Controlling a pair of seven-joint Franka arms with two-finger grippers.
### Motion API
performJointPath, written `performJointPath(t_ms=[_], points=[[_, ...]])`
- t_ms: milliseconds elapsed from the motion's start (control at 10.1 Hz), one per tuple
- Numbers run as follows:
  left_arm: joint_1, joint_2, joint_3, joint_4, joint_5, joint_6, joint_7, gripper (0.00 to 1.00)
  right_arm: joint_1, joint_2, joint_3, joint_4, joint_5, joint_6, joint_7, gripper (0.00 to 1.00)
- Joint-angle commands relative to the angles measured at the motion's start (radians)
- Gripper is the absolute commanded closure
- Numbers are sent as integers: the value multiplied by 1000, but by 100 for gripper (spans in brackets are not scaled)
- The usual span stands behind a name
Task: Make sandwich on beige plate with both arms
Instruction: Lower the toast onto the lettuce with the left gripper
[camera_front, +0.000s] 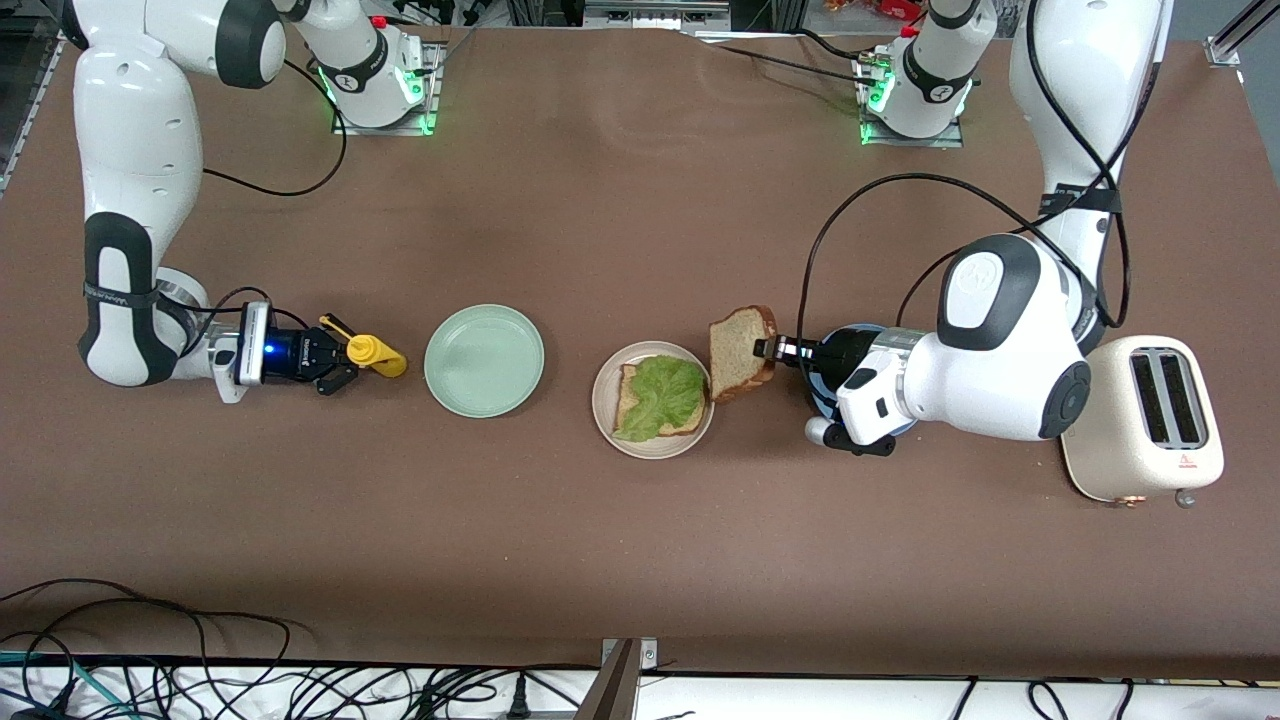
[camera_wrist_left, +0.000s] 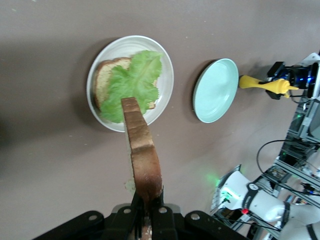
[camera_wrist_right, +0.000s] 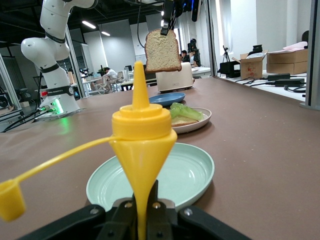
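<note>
Front view shows we are nearly done: on the beige plate (camera_front: 603, 398) lie one bread slice (camera_front: 628, 392) and the lettuce (camera_front: 665, 395). Our left gripper (camera_front: 768, 349) pinches the top slice (camera_front: 741, 352) in the air just beside the plate; it must go on next. Our right gripper (camera_front: 345, 362) squeezes a yellow bottle (camera_front: 376, 355) and waits by the green plate (camera_front: 484, 360).
</note>
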Motion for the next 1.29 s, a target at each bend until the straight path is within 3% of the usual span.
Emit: performJointPath(t_ms=[0,99,396,693,1089,1188], points=[[-13,41,9,13,-118,23,-19,100,-17,11,20,2,39,-17,3,41],[-15,57,9,13,-155,37,-19,100,-17,15,22,4,54,-14,6,0],[-62,80,7,9,-178,138,-11,100,-21,23,21,17,51,-11,6,0],[-87,123,9,3,-250,157,-19,100,-72,54,18,63,24,0,11,0],[-130,152,9,0,-250,253,0,100,-198,66,16,161,-143,27,82,0],[-131,155,7,0,-253,273,0,100,-204,66,10,171,-145,39,121,0]])
